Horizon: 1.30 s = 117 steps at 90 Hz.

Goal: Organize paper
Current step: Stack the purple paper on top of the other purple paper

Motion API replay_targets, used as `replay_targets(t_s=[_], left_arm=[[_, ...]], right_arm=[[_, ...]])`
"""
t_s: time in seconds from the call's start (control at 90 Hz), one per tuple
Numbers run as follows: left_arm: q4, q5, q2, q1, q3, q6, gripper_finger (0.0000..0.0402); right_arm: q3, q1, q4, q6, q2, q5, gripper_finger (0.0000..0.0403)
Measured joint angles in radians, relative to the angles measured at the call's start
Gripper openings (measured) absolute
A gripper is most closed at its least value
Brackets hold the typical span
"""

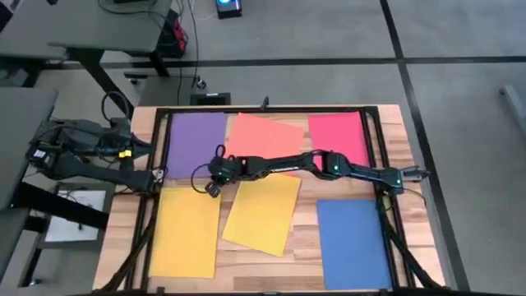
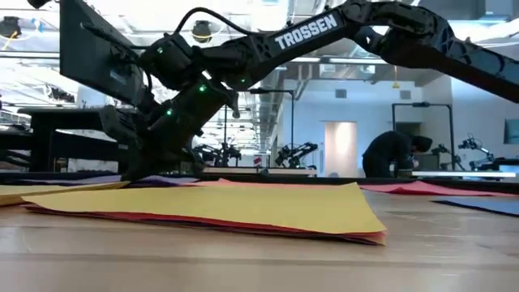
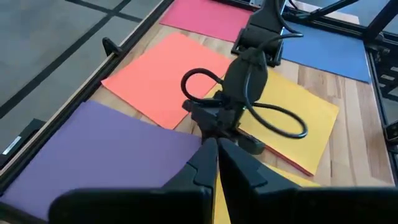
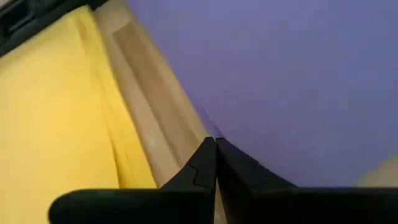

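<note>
Though hidden above, red sheet (image 2: 243,221) underneath.

— How is the far row on the rectangular wooden table (image 1: 393,131) laid out?
— The thin purple paper sheet (image 1: 196,141) is set at the left; the thin salmon-orange paper sheet (image 1: 265,134) lies tilted just beside it; the thin pink-red paper sheet (image 1: 339,136) is placed at the right.
— And the near row?
— A thin yellow paper sheet (image 1: 185,234) is laid at the left; a second yellow paper sheet (image 1: 263,214), tilted, is laid mid-table; the thin blue paper sheet (image 1: 353,244) is set apart at the right.
</note>
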Motion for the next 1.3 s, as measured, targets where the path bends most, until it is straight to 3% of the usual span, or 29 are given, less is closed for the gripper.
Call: replay_targets(t_s=[0.256,0.411,0.511,0.756,1.111,1.3], left_arm=[[-0.047,0.000,0.000,0.000,0.000,-0.011,0.0000],[-0.037,0.000,0.000,0.000,0.000,-0.011,0.0000],[-0.021,0.000,0.000,0.000,0.000,-0.001,0.0000],[0.095,-0.008,0.043,0.000,-0.022,0.035,0.0000],[0.289,-0.003,0.311,0.034,-0.196,0.044,0.0000],[0.357,0.138,0.530,0.162,-0.201,0.080,0.0000]], right_arm=[[0.000,0.005,0.050,-0.040,0.000,-0.012,0.0000],[0.045,0.012,0.079,-0.038,-0.008,-0.093,0.0000],[0.031,-0.001,0.029,0.000,-0.086,-0.112,0.0000],[0.037,-0.140,-0.369,-0.020,-0.424,-0.101,0.0000],[0.035,-0.308,-0.770,-0.123,-0.604,-0.100,0.0000],[-0.037,-0.304,-0.795,-0.229,-0.586,-0.101,0.0000]])
